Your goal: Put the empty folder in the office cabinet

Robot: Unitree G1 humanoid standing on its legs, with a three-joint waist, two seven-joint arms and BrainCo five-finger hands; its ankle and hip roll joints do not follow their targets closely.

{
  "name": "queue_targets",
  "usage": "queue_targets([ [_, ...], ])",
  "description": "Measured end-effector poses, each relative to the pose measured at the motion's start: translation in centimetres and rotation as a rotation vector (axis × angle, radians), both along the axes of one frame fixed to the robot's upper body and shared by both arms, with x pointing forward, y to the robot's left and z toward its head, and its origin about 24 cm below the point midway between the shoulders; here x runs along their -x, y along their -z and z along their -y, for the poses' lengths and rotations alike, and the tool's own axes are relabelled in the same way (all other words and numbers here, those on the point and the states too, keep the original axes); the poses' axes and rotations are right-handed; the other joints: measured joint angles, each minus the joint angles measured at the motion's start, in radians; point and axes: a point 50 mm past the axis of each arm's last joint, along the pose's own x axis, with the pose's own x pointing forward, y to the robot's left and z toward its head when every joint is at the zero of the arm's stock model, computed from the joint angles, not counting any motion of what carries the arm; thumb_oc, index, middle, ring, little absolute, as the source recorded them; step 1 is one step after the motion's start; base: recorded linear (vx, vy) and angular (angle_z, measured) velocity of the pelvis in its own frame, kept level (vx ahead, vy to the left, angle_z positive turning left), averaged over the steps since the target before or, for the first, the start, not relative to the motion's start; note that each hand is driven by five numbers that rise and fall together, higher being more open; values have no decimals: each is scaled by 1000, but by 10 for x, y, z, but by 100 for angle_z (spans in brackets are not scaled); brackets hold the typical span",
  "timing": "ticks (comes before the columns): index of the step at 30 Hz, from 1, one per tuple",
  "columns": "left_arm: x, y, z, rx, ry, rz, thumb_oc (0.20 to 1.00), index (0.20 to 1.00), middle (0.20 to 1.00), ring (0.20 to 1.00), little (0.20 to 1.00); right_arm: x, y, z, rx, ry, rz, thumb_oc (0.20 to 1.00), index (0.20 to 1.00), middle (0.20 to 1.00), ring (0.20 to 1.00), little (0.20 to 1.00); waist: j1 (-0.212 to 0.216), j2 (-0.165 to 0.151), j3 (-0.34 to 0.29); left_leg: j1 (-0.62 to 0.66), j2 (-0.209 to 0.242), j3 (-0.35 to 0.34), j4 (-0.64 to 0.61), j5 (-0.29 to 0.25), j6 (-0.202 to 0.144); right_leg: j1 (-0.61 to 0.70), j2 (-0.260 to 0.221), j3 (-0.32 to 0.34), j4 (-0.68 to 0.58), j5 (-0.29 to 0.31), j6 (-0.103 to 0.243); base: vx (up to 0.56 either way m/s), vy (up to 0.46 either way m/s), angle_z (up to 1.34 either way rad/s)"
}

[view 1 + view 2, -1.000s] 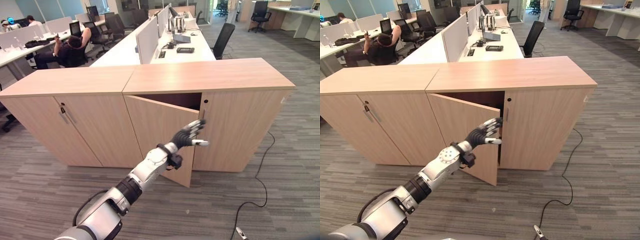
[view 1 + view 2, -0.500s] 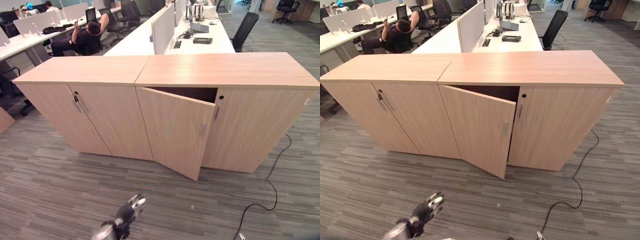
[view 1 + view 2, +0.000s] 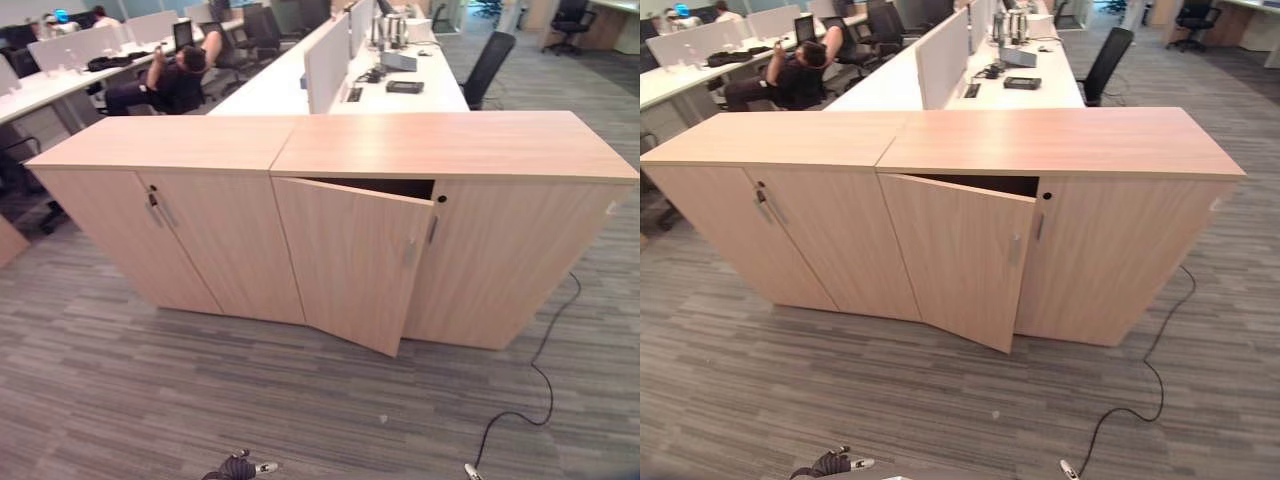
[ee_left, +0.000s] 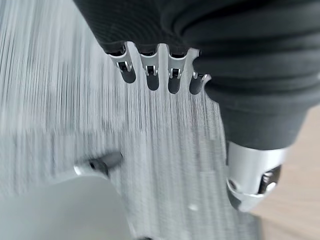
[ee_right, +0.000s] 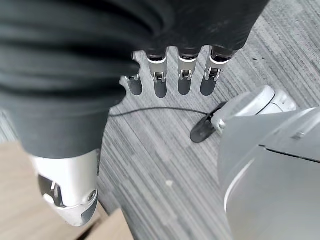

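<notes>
Ahead of and above the left hand (image 3: 240, 467), which hangs low over the grey carpet (image 3: 150, 390) w/ fingers relaxed, straight-ish and empty, stands the wooden office cabinet (image 3: 440, 150); its left door (image 3: 345, 260) is ajar, swung partway out, dark gap behind. Right hand (image 5: 172, 75) also points down at the floor, fingers loosely extended, nothing in it. No folder visible anywhere, so neither hand carries it. Risk, as I judge it: door only part open, so a folder edge could catch on it; also a black cable (image 3: 530, 400) on the floor right of the cabinet = snag hazard. A person (image 3: 165, 80) sits at desks beyond.
</notes>
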Motion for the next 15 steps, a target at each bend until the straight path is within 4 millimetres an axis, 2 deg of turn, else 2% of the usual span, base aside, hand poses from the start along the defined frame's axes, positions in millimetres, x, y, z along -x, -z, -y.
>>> queue_targets([
  [2,3,1,2,-28,84,-14,1000,1000,1000,1000,1000,1,0,1,9,-14,-15,1000,1000,1000,1000,1000,1,-4,-1,-3,-3,22,-2,-4,6,-15,-2,21,0,2,2,-78,72,-28],
  [7,10,1,-3,7,37,-32,1000,1000,1000,1000,1000,6,0,2,8,-7,-23,1000,1000,1000,1000,1000,-2,-18,27,-8,-22,67,7,-10,16,-55,-17,65,19,15,14,-82,63,-26],
  [10,13,1,-6,28,-3,-46,1000,1000,1000,1000,1000,-5,-1,3,11,11,11,1000,1000,1000,1000,1000,-7,-20,55,-5,-23,115,1,-14,22,-90,-25,83,46,23,27,-70,-16,-41],
  [11,11,1,-8,30,-2,-44,1000,1000,1000,1000,1000,-9,-1,3,10,2,17,1000,1000,1000,1000,1000,-12,-22,68,4,-26,134,0,-15,23,-95,-32,69,51,29,33,-80,-53,-52],
  [12,11,0,-10,31,-8,-45,1000,1000,1000,1000,1000,-14,-2,1,8,-8,26,1000,1000,1000,1000,1000,-10,-14,77,4,-17,176,6,-6,27,-119,-49,19,51,33,34,-52,-38,-113],
  [13,13,0,-10,39,-29,-48,1000,1000,1000,1000,1000,-25,-2,-2,1,-16,48,1000,1000,1000,1000,1000,6,-19,97,8,-8,240,6,-10,32,-151,-82,-152,54,-11,21,-34,-48,-126],
  [14,10,0,-13,35,-36,-43,1000,1000,1000,1000,1000,-31,-3,-2,1,-20,64,1000,1000,1000,1000,1000,-9,-19,100,7,-4,243,-2,-25,35,-145,-115,-211,53,-3,32,-40,-111,-108],
  [15,4,-1,-11,48,-39,-22,1000,1000,1000,1000,1000,-26,-2,-1,3,-14,43,1000,1000,1000,1000,1000,-9,-25,102,18,0,261,-2,-20,26,-130,-139,-275,45,6,34,55,-174,-56],
])
